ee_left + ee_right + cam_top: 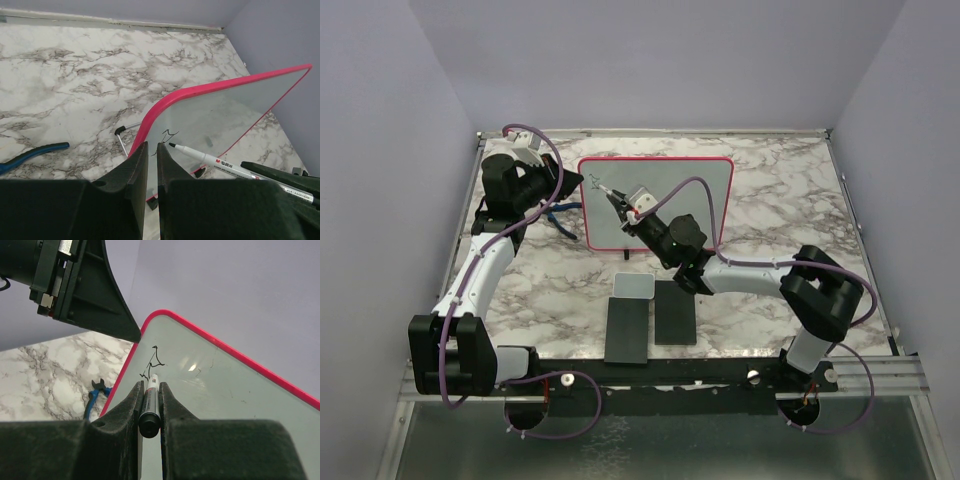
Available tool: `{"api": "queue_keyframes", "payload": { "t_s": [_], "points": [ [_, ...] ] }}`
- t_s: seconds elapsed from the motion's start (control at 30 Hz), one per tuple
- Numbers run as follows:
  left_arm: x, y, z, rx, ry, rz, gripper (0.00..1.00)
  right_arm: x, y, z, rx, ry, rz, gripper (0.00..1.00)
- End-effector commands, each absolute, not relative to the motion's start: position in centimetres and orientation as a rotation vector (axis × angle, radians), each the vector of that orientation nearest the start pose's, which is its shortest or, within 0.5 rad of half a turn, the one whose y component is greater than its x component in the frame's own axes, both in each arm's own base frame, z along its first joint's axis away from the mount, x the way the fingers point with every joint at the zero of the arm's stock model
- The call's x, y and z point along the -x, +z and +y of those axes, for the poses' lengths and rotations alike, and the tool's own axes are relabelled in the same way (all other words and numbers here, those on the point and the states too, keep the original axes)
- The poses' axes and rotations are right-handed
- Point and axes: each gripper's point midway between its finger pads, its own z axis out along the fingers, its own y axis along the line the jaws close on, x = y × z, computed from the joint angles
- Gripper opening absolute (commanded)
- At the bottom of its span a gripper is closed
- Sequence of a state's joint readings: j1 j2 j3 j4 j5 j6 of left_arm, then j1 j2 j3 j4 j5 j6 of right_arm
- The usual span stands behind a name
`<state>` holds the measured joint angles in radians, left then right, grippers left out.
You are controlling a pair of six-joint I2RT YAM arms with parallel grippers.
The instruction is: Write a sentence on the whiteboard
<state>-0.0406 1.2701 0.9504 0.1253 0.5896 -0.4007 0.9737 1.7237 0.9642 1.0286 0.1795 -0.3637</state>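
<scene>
The board stands propped on its feet at the far middle of the marble table. The sentence is barely begun, only a few dark strokes in the upper left corner. The right gripper pinches a marker by the barrel, its tip beside those strokes; the views do not settle whether it touches the face. The left gripper, fingers pressed onto the pink rim at the left edge, steadies the board.

Judged from here, too firm a push of the tip could rock the board back or work it loose from that pinch. The marker could also slide in its hold and skew the letters. The corner is the tightest spot, with the left fingers close to the nib. To the right, the unwritten upper face gives the line its room.

Blue pliers lie just left of the board. A pad and two black slabs lie under the right arm.
</scene>
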Motion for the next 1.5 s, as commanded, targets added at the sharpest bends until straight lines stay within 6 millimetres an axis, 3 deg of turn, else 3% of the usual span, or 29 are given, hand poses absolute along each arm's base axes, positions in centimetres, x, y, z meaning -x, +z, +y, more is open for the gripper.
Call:
{"api": "queue_keyframes", "payload": {
  "t_s": [0.0,1.0,1.47],
  "points": [
    [-38.6,26.8,-12.6,-0.124,-0.820,1.799,0.13,-34.2,28.4,40.5,0.636,0.379,1.114,0.01],
    [-38.4,27.2,-12.6,-0.127,-0.820,1.787,0.13,-33.9,26.3,39.4,0.639,0.367,1.174,0.01],
    [-38.4,27.2,-12.6,-0.128,-0.820,1.787,0.13,-34.2,28.4,39.4,0.606,0.357,1.120,0.01]
  ]
}}
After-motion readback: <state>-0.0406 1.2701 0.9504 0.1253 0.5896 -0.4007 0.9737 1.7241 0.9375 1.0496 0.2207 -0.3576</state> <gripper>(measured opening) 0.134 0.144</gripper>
